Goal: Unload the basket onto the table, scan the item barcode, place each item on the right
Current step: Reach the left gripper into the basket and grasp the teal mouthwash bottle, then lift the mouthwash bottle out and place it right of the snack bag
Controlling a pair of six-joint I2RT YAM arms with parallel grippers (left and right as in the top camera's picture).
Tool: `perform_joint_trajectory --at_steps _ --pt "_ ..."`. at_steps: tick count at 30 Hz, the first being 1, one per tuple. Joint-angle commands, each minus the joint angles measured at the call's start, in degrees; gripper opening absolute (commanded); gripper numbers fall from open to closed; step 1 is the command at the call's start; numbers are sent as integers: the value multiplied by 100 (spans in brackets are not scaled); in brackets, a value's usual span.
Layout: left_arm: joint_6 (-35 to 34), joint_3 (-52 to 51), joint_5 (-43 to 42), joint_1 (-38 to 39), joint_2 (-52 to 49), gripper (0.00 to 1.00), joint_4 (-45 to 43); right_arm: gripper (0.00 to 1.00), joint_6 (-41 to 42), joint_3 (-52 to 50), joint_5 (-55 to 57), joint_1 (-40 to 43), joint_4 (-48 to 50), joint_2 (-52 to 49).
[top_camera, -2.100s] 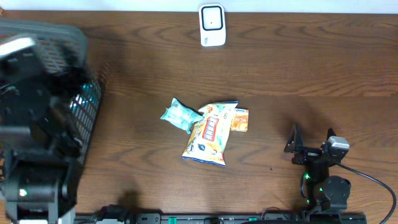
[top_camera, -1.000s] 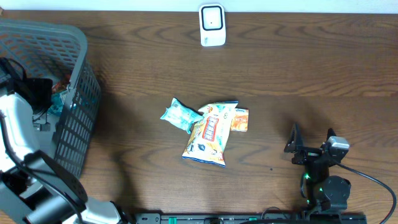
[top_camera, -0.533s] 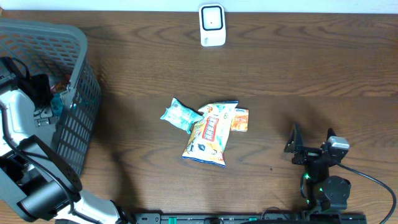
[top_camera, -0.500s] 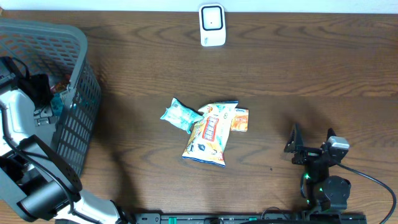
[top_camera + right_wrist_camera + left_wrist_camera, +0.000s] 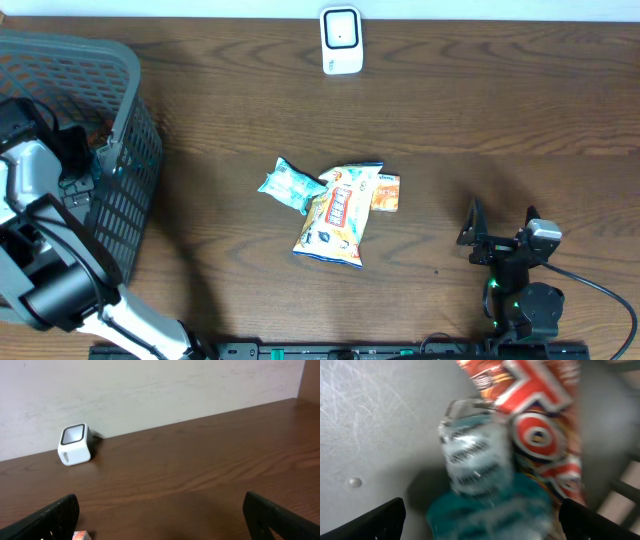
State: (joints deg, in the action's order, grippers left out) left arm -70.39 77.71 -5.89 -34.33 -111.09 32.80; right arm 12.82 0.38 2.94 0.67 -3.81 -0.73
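Left gripper (image 5: 480, 521) spread wide, empty, in basket (image 5: 128, 110) at 9 o'clock, over blurred teal packet (image 5: 476, 457) and red packet (image 5: 540, 425), both cut off | right gripper (image 5: 500, 228) wide, empty, 4 o'clock | snack packets (image 5: 335, 215) centre, open table (image 5: 500, 120) around | scanner (image 5: 341, 40) at 12 o'clock edge

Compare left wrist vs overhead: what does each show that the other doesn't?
Left wrist only: a close, blurred look at the basket floor, with a red snack packet next to a teal-and-clear packet, framed by the open left claw.
Overhead only: the white scanner at the far edge; a teal pouch, yellow bag and orange box bunched mid-table; the right claw, open, near the front edge.
Both: the grey basket, with the left claw down inside it.
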Motion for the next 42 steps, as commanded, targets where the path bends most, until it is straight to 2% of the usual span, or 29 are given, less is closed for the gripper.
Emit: perform_joint_trajectory --at_steps 1,5,8,10,13,15,21,28,34,42 --pt "-195 48 -103 17 -256 98 -26 99 42 -7 -7 -33 -22 -2" --pt "-105 46 -326 17 -496 98 -81 99 42 -7 -7 -33 -22 -2" --pt "442 46 -409 17 -573 98 -44 99 42 -7 -7 -33 -22 -2" --pt "835 48 -422 17 -568 87 76 99 42 -7 -7 -33 -22 -2" --pt "1237 48 -420 15 -564 58 247 99 42 -7 -7 -33 -22 -2" --pt "1281 48 -417 11 -564 51 428 99 42 -7 -7 -33 -22 -2" --pt "1338 48 -417 -11 -459 50 844 99 42 -7 -7 -33 -22 -2" --pt "1858 48 -393 -140 98 48 1093 99 42 -7 -7 -33 -22 -2" --pt "2299 48 -396 -328 1397 48 1130 99 42 -7 -7 -33 -22 -2" --pt "2286 48 -400 -387 3023 48 981 99 42 -7 -7 -33 -22 -2"
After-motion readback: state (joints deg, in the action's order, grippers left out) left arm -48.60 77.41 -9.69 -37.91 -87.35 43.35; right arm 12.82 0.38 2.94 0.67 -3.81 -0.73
